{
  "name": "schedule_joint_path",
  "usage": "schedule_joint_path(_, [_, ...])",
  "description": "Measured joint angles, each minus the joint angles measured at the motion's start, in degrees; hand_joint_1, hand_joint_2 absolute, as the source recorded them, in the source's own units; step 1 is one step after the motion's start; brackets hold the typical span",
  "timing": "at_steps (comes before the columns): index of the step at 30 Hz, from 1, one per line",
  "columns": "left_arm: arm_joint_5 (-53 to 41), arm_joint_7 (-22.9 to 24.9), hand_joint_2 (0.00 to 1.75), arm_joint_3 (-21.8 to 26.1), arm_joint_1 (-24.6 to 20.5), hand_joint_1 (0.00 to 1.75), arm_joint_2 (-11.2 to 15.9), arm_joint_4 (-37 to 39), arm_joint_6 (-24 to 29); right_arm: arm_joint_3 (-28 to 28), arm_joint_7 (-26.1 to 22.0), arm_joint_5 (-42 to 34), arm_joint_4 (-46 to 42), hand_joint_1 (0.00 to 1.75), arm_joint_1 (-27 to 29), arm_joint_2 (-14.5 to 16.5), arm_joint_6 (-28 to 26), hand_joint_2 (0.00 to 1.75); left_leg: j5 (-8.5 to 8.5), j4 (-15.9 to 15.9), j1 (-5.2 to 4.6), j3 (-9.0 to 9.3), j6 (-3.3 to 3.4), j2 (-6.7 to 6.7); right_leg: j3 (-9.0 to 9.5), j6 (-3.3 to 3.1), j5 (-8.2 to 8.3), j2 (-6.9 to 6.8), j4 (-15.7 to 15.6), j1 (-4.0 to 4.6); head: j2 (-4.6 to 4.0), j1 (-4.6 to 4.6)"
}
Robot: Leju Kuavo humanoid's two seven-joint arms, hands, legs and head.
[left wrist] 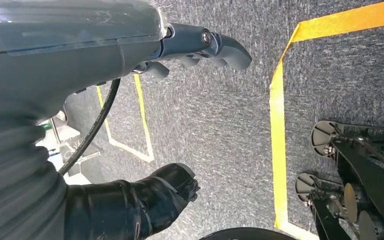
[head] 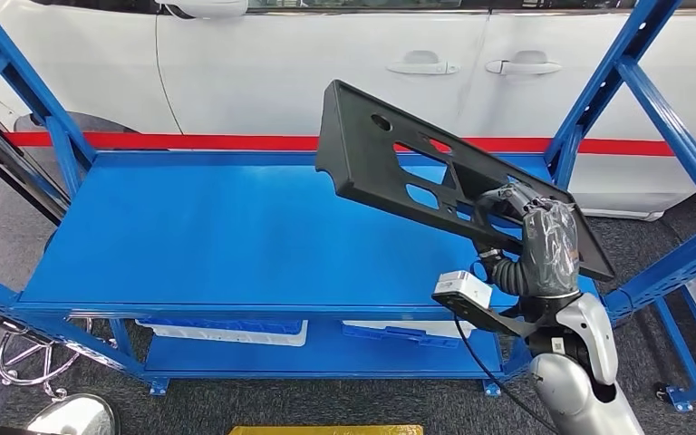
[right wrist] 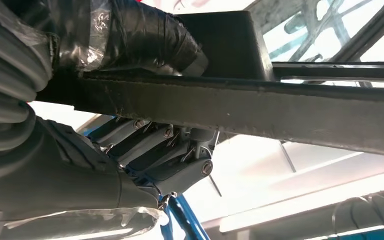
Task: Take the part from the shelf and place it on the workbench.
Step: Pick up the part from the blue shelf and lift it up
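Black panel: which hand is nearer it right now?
Right. The right hand grips the black panel above the shelf; the left hand hangs over the floor, away from it.

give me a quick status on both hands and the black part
Right hand grips the long black plastic panel with cutouts, lifted tilted above the blue metal shelf. Left hand hangs empty over grey carpet. Nothing blocking.

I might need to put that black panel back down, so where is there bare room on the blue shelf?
The blue shelf top is bare from its left frame post across to the middle, and back to the rear edge by the white car. The right end is crowded: the black panel hangs tilted over it, held by the right hand.
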Motion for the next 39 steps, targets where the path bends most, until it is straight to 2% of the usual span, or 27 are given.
schedule_joint_path(4, [-0.2, -0.1, 1.75, -0.4, 0.0, 0.00, 0.0, 0.0, 0.9, -0.7, -0.1, -1.9, -1.8, 1.75, 1.6, -0.7, 0.9, 1.75, -0.27, 0.2, -0.28, 0.00, 0.44, 0.00, 0.13, 0.41, -0.14, -0.01, -0.1, -0.20, 0.00, 0.00])
schedule_joint_path(7, [-0.3, -0.2, 1.75, -0.6, 0.0, 0.00, -0.1, 0.0, 1.2, -1.2, -0.1, -3.0, -3.0, 1.75, 2.3, -1.1, 1.4, 1.75, 0.15, -0.7, 0.06, 0.48, 1.09, 0.16, 0.20, 0.95, -0.93, -0.04, 0.5, -0.23, 0.00, 0.01])
schedule_joint_path(9, [-0.3, -0.3, 1.75, -0.8, 0.0, 0.00, -0.2, 0.0, 1.3, -1.5, -0.1, -3.4, -3.6, 1.75, 2.6, -1.5, 1.8, 1.75, 0.57, -1.2, 0.36, 0.83, 1.54, 0.36, -1.46, 1.22, -4.00, -0.05, 4.8, -0.33, 0.00, 0.03])
schedule_joint_path(11, [-0.4, -0.5, 1.75, -0.9, 0.0, 0.00, -0.3, 0.0, 1.5, -1.8, -0.1, -3.8, -3.7, 1.75, 2.9, -1.9, 2.7, 1.75, 0.60, -1.2, 0.39, 0.73, 1.66, 0.42, -4.83, 1.50, -7.81, -0.05, 12.1, -0.50, 0.00, 0.03])
schedule_joint_path(12, [-0.4, -0.5, 1.75, -0.9, -0.1, 0.00, -0.4, 0.0, 1.6, -2.0, 0.0, -4.0, -3.8, 1.75, 3.2, -2.1, 3.2, 1.75, 0.59, -1.1, 0.42, 0.63, 1.64, 0.41, -6.08, 1.69, -8.52, -0.06, 14.7, -0.66, 0.00, 0.03])
schedule_joint_path(13, [-0.4, -0.6, 1.75, -0.9, -0.1, 0.00, -0.4, 0.0, 1.6, -2.2, 0.1, -4.2, -3.8, 1.75, 3.4, -2.3, 3.5, 1.75, 0.56, -0.9, 0.48, 0.50, 1.60, 0.41, -6.44, 1.86, -8.01, -0.09, 15.4, -0.83, 0.00, 0.04])
schedule_joint_path(14, [-0.4, -0.7, 1.75, -1.0, 0.0, 0.00, -0.4, 0.0, 1.7, -2.5, 0.3, -4.5, -3.8, 1.75, 3.6, -2.5, 3.7, 1.75, 0.49, -0.6, 0.57, 0.35, 1.49, 0.40, -5.73, 2.03, -6.43, -0.14, 13.9, -1.04, 0.00, 0.04])
schedule_joint_path(15, [-0.4, -0.8, 1.75, -1.1, 0.0, 0.00, -0.4, 0.0, 1.8, -2.9, 0.4, -4.8, -3.9, 1.75, 3.8, -2.7, 3.9, 1.75, 0.39, -0.3, 0.69, 0.18, 1.32, 0.39, -4.08, 2.20, -4.25, -0.21, 10.5, -1.27, 0.00, 0.04])
schedule_joint_path(17, [-0.4, -1.1, 1.75, -1.3, 0.0, 0.00, -0.4, 0.0, 2.0, -3.6, 0.6, -5.4, -4.2, 1.75, 3.9, -2.9, 4.2, 1.75, 0.25, 0.4, 0.79, -0.21, 0.67, 0.30, -0.90, 2.10, -1.42, -0.19, 4.0, -1.33, 0.00, 0.03])
schedule_joint_path(18, [-0.4, -1.3, 1.75, -1.4, 0.0, 0.00, -0.4, 0.0, 2.1, -4.0, 0.7, -5.5, -4.4, 1.75, 4.1, -3.0, 4.3, 1.75, 0.30, 0.6, 0.75, -0.36, 0.27, 0.23, -0.15, 1.84, -0.82, -0.12, 2.2, -1.23, 0.00, 0.03])
schedule_joint_path(19, [-0.4, -1.5, 1.75, -1.5, 0.1, 0.00, -0.4, 0.0, 2.1, -4.3, 0.8, -5.5, -4.4, 1.75, 4.2, -3.0, 4.4, 1.75, 0.48, 0.7, 0.68, -0.50, -0.18, 0.15, -0.16, 1.46, -0.77, 0.00, 1.8, -1.02, 0.00, 0.02])
schedule_joint_path(21, [-0.4, -1.7, 1.75, -1.7, 0.1, 0.00, -0.4, 0.0, 2.2, -4.9, 0.9, -5.4, -4.6, 1.75, 4.5, -3.1, 4.4, 1.75, 0.86, 0.7, 0.67, -0.77, -1.07, 0.05, -0.73, 0.53, -0.12, 0.04, 1.7, -0.97, 0.00, 0.02])
schedule_joint_path(22, [-0.4, -1.7, 1.75, -1.8, 0.1, 0.00, -0.4, 0.0, 2.2, -5.0, 0.9, -5.2, -4.6, 1.75, 4.6, -3.1, 4.4, 1.75, 0.35, 1.1, 0.75, -1.11, -1.45, 0.07, -1.07, -0.02, 0.25, -0.01, 1.6, -1.02, 0.00, 0.01])
schedule_joint_path(23, [-0.4, -1.7, 1.75, -1.9, 0.1, 0.00, -0.4, 0.1, 2.2, -5.1, 0.9, -5.0, -4.6, 1.75, 4.7, -3.1, 4.4, 1.75, -1.01, 2.2, 0.86, -1.65, -1.76, 0.09, -1.47, -0.63, 0.72, -0.09, 1.4, -1.09, 0.00, -0.01])
schedule_joint_path(24, [-0.4, -1.7, 1.75, -1.9, 0.1, 0.00, -0.4, 0.1, 2.2, -5.2, 0.9, -4.8, -4.7, 1.75, 4.7, -3.1, 4.4, 1.75, -3.23, 4.5, 0.98, -2.50, -1.98, 0.12, -1.96, -1.12, 1.21, -0.17, 1.3, -1.12, 0.00, -0.02])
schedule_joint_path(26, [-0.4, -1.8, 1.75, -1.9, 0.1, 0.00, -0.4, 0.1, 2.2, -5.2, 0.8, -4.3, -4.8, 1.75, 5.0, -3.1, 4.4, 1.75, -8.35, 11.6, 1.07, -4.68, -2.35, 0.15, -3.15, -1.59, 2.08, -0.24, 1.3, -0.85, 0.00, -0.05])
schedule_joint_path(27, [-0.4, -1.8, 1.75, -2.0, 0.1, 0.00, -0.4, 0.1, 2.2, -5.2, 0.8, -4.2, -4.8, 1.75, 5.1, -3.1, 4.4, 1.75, -9.90, 14.8, 1.08, -5.37, -2.45, 0.15, -3.79, -1.62, 2.50, -0.28, 1.4, -0.70, 0.00, -0.04])
schedule_joint_path(28, [-0.4, -1.8, 1.75, -2.0, 0.1, 0.00, -0.4, 0.1, 2.2, -5.2, 0.8, -4.0, -4.8, 1.75, 5.2, -3.1, 4.4, 1.75, -10.28, 16.5, 1.08, -5.24, -2.45, 0.15, -4.43, -1.64, 2.90, -0.32, 1.5, -0.55, 0.00, -0.05])
schedule_joint_path(29, [-0.4, -1.8, 1.75, -2.0, 0.1, 0.00, -0.4, 0.1, 2.2, -5.2, 0.8, -4.0, -4.8, 1.75, 5.3, -3.1, 4.4, 1.75, -9.54, 15.9, 1.07, -4.01, -2.33, 0.15, -5.05, -1.61, 3.27, -0.35, 1.6, -0.42, 0.00, -0.05])
schedule_joint_path(30, [-0.3, -1.8, 1.75, -2.0, 0.0, 0.00, -0.4, 0.1, 2.2, -5.2, 0.9, -3.9, -4.8, 1.75, 5.3, -3.1, 4.4, 1.75, -8.11, 13.1, 1.04, -1.63, -2.07, 0.14, -5.61, -1.57, 3.62, -0.37, 1.8, -0.30, 0.00, -0.05])
schedule_joint_path(32, [-0.2, -1.8, 1.75, -2.0, -0.1, 0.00, -0.3, 0.1, 2.2, -5.2, 0.9, -3.8, -4.8, 1.75, 5.3, -3.1, 4.4, 1.75, -6.21, 4.6, 0.79, 4.31, -1.27, 0.11, -6.42, -1.34, 4.28, -0.37, 2.1, -0.13, 0.00, -0.04])
schedule_joint_path(33, [-0.2, -1.8, 1.75, -2.0, -0.1, 0.00, -0.3, 0.1, 2.2, -5.2, 1.0, -3.8, -4.8, 1.75, 5.3, -3.1, 4.5, 1.75, -5.88, 1.5, 0.62, 6.31, -0.94, 0.10, -6.60, -1.07, 4.62, -0.39, 2.1, -0.12, 0.00, -0.04])
schedule_joint_path(34, [-0.1, -1.8, 1.75, -2.0, -0.1, 0.00, -0.2, 0.1, 2.2, -5.2, 1.1, -3.8, -4.8, 1.75, 5.3, -3.1, 4.5, 1.75, -5.95, -0.3, 0.40, 7.26, -0.68, 0.09, -6.69, -0.72, 4.99, -0.42, 2.1, -0.17, 0.00, -0.03])
schedule_joint_path(36, [0.1, -1.8, 1.75, -2.0, -0.1, 0.00, -0.1, 0.1, 2.2, -5.2, 1.2, -3.8, -4.8, 1.75, 5.2, -3.1, 4.7, 1.75, -5.17, -1.3, 0.24, 7.09, -0.18, 0.11, -6.68, 0.11, 5.81, -0.47, 1.6, -0.28, 0.00, -0.03])
schedule_joint_path(37, [0.2, -1.8, 1.75, -2.0, -0.2, 0.00, -0.1, 0.1, 2.2, -5.2, 1.2, -3.8, -4.8, 1.75, 5.1, -3.1, 4.8, 1.75, -4.52, -1.8, 0.31, 6.96, 0.19, 0.24, -6.82, 0.46, 5.65, -0.43, 1.7, -0.34, 0.00, -0.02])
schedule_joint_path(38, [0.3, -1.8, 1.75, -2.0, -0.2, 0.00, -0.1, 0.1, 2.2, -5.2, 1.2, -3.8, -4.8, 1.75, 5.1, -3.1, 4.9, 1.75, -3.74, -2.2, 0.45, 6.72, 0.67, 0.39, -7.14, 0.75, 4.55, -0.39, 2.4, -0.36, 0.00, 0.00])
schedule_joint_path(39, [0.3, -1.8, 1.75, -2.0, -0.3, 0.00, -0.1, 0.1, 2.2, -5.2, 1.3, -3.8, -4.7, 1.75, 5.0, -3.1, 4.9, 1.75, -2.95, -2.5, 0.61, 6.32, 1.08, 0.57, -7.75, 1.01, 2.50, -0.34, 4.1, -0.36, 0.00, 0.02])
